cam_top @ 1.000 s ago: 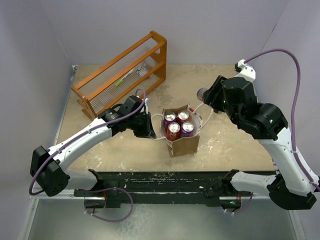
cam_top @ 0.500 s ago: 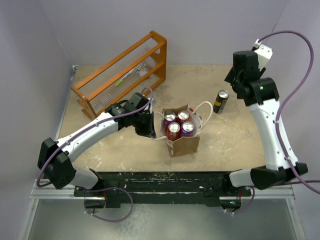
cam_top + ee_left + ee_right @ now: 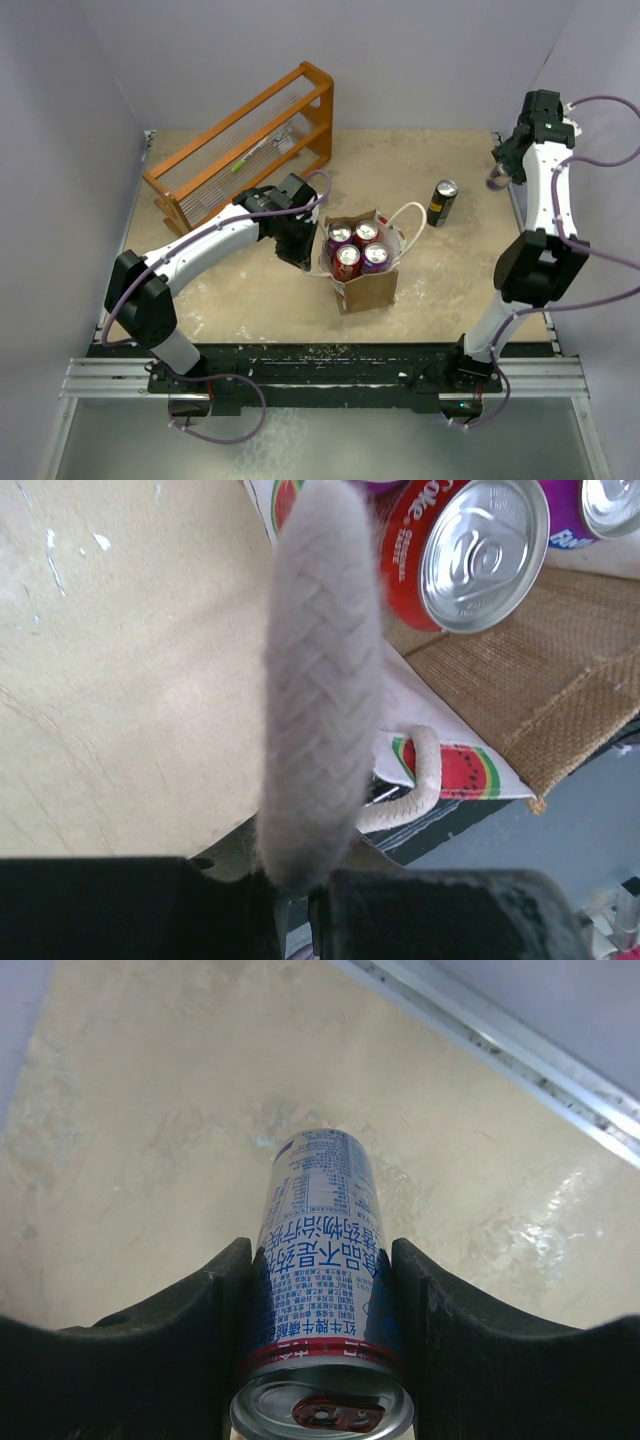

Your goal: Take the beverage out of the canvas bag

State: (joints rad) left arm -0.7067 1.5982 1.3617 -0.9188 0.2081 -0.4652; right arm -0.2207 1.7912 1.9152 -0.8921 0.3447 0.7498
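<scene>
The canvas bag (image 3: pixel 367 291) stands mid-table, tan with a watermelon-printed side (image 3: pixel 455 772). It holds several beverage cans, among them a red Coke can (image 3: pixel 470 555) and a purple one (image 3: pixel 600 505). My left gripper (image 3: pixel 304 250) (image 3: pixel 300 890) is shut on the bag's white rope handle (image 3: pixel 320 680) at the bag's left side. My right gripper (image 3: pixel 497 180) (image 3: pixel 322 1260) is at the table's far right edge, shut on a blue-and-white beverage can (image 3: pixel 320 1210) with a silver top.
A dark can (image 3: pixel 441 203) stands upright on the table, to the right of the bag. The orange wooden rack (image 3: pixel 245 150) sits at the back left. A metal rail (image 3: pixel 500 1045) runs along the table edge by the right gripper.
The right arm swung from beside the bag out to the far right edge, keeping its can. This uncovered the dark standing can. The left gripper stayed on the handle while its arm shifted.
</scene>
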